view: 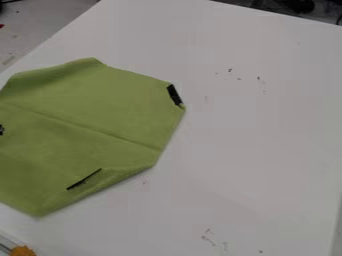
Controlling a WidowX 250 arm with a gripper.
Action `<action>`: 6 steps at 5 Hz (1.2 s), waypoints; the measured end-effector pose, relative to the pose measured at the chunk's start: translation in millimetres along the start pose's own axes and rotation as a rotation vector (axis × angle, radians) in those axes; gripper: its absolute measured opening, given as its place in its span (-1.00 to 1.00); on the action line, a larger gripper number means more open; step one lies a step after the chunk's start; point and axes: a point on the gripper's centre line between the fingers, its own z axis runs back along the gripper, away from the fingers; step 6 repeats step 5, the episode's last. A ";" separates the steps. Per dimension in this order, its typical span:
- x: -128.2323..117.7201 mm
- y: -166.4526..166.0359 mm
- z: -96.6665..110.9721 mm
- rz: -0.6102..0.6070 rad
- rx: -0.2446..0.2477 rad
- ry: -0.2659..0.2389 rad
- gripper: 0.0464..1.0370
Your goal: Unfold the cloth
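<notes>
The gripper is out of view; its state cannot be told, nor can the arm's pose. The cloth [87, 115] is green and lies on the left part of the white table [260, 145], running out of view at the left edge. It is spread in a broad, many-sided shape, mostly flat, with a blunt corner pointing toward the top and another at the bottom, near the table's lower left edge. A long, straight crease slants across it from the left edge down to its right side. Along the lower right, the border rises in a soft ridge beside a thin black strip [84, 179], which lies slantwise. A second, thicker black strip [174, 95] sits at the right corner, standing nearly upright in the view. A small black patch [1, 130] shows on the cloth right at the left edge of the view. Small dark marks [259, 79] dot the table to the right of the cloth, with others lower down. An orange thing [23, 251] is in the bottom left corner, just outside the table's edge. Dark things [298, 5] lie beyond the table at the top right.
</notes>
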 end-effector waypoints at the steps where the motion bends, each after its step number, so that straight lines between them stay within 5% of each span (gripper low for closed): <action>1: 6.9 5.9 10.3 -0.076 0.034 0.044 -0.08; 3: 17.0 -8.1 52.0 -0.122 0.106 0.049 0.94; 4: 18.4 -32.9 69.1 -0.148 0.091 0.028 0.94; 6: 18.1 -32.5 69.5 -0.143 0.092 0.028 0.93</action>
